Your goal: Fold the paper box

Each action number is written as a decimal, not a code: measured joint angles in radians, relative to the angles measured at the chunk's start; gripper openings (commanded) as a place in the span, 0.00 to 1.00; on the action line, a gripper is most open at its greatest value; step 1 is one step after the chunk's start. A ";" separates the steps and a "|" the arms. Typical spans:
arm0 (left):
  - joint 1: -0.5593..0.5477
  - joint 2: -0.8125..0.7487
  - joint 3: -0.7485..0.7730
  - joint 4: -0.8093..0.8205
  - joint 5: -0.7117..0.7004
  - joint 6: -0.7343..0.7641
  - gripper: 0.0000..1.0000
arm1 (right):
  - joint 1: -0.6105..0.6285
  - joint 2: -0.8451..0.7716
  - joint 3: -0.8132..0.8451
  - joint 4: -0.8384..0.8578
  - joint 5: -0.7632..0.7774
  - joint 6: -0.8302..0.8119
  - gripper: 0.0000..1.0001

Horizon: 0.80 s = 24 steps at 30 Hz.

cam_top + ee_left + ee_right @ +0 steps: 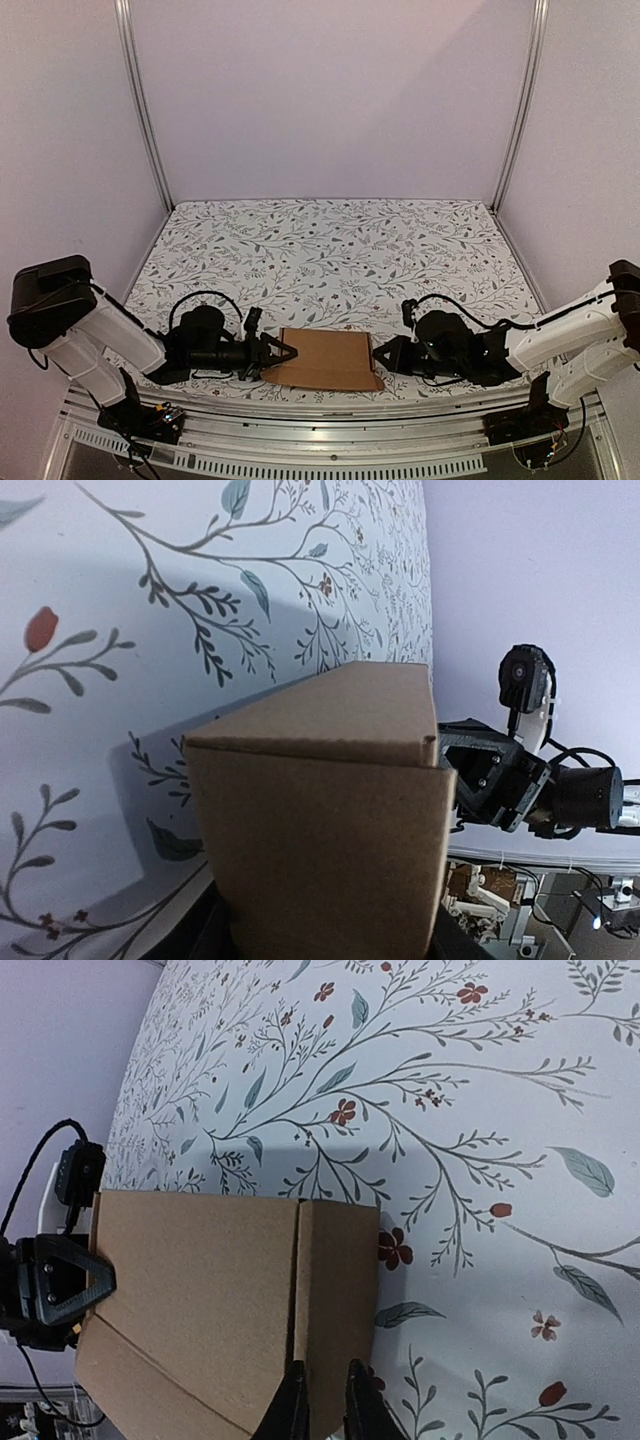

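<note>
The paper box (325, 360) is plain brown cardboard, partly folded, lying on the floral cloth at the near edge between both arms. My left gripper (278, 355) is at its left end. In the left wrist view the box (320, 830) fills the space between the dark jaws of the left gripper (320, 945), which flank it closely. My right gripper (380, 355) is at the right end. In the right wrist view, the right gripper (320, 1400) has its fingers nearly together, at the end of the box (190, 1290).
The floral tablecloth (330, 250) runs back to the purple walls and metal frame posts (140, 100). The metal rail of the table's front edge (320, 440) lies just in front of the box. The left gripper also shows in the right wrist view (60, 1280).
</note>
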 measured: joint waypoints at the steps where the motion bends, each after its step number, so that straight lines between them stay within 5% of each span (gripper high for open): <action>1: 0.002 -0.013 -0.001 -0.009 0.002 0.002 0.28 | 0.001 -0.013 -0.005 -0.008 -0.002 -0.006 0.22; 8: 0.053 -0.201 -0.001 -0.118 0.026 0.026 0.29 | -0.002 -0.159 -0.013 -0.237 0.021 -0.150 0.44; 11: 0.080 -0.300 0.001 -0.200 0.047 0.044 0.30 | -0.002 -0.256 0.016 -0.330 0.020 -0.285 0.58; 22: 0.216 -0.684 0.033 -0.585 0.185 0.120 0.29 | 0.004 -0.542 0.150 -0.494 -0.082 -0.882 0.82; 24: 0.238 -0.740 0.038 -0.639 0.218 0.129 0.28 | 0.010 -0.543 0.174 -0.511 -0.092 -0.994 0.97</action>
